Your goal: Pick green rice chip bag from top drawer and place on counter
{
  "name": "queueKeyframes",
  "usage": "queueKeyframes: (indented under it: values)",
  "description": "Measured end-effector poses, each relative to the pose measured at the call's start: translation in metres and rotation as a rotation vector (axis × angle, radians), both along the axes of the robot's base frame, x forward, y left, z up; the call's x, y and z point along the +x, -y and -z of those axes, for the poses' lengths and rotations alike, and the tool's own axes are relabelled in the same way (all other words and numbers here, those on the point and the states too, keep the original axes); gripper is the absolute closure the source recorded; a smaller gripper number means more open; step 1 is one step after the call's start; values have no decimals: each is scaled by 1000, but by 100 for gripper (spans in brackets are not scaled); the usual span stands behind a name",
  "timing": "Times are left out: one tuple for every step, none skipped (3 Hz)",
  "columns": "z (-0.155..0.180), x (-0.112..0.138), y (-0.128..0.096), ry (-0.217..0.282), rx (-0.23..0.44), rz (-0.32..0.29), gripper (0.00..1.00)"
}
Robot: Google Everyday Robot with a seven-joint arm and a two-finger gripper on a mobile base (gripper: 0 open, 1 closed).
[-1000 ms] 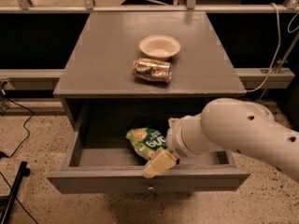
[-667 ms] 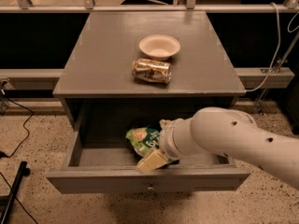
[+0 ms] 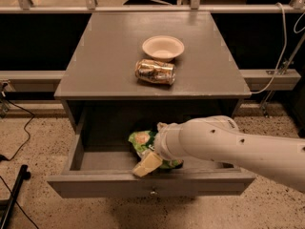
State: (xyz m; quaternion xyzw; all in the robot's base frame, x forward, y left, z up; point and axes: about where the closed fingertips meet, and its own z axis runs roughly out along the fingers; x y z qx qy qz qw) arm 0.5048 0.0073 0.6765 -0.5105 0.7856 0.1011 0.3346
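Puts gripper further left than 1 s ago, low at near front of top drawer, against near edge of green rice chip bag. Finds bag unmoved mid-drawer, partly hidden by arm. Gripper still open. Suggests grasp underway; counter placement pending.

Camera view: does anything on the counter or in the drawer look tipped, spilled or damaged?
The can lies on its side on the counter, just in front of the bowl, and looks dented. The green bag sits crumpled in the open drawer, with the gripper at it. Nothing appears spilled.
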Motion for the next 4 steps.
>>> queueKeyframes:
  values:
    - [-5,0,0,0,0,0,11]
    - [-8,0,0,0,0,0,20]
    - [-14,1,5,-8,67,-14,0]
    - [-17,0,26,28,57,-11,0]
